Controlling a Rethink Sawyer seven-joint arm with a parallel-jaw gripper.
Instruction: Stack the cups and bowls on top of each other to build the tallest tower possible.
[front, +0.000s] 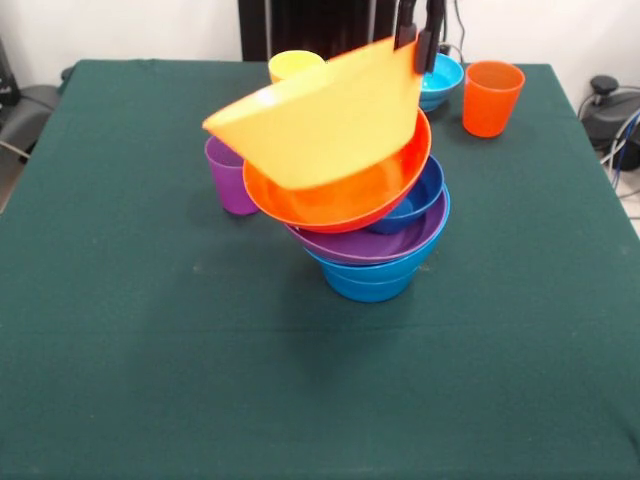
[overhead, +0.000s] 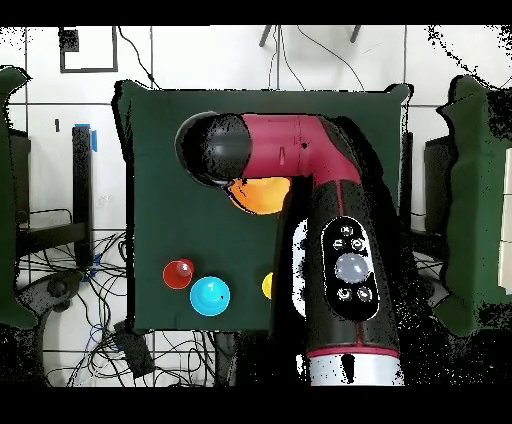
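Black gripper (front: 420, 40) is clamped on the rim of the large glossy yellow plastic bowl (front: 320, 120), tilted over the lopsided multicoloured bowl tower (front: 365, 225) mid-table, prob. to seat it on the wide orange bowl (front: 340, 200). Orange translucent cup (front: 492, 97) waits nr the far edge.

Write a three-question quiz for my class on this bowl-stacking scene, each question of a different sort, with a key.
1. True or false: the gripper is pinching the rim of the large yellow bowl.
2. Multiple choice: which bowl lies directly under the yellow one in the tower? A. the wide orange bowl B. the wide purple bowl C. the small cyan bowl
3. Fill in: the cup standing alone near the table's far corner, away from the tower, is the ____ cup.

Key: 1 true; 2 A; 3 orange.
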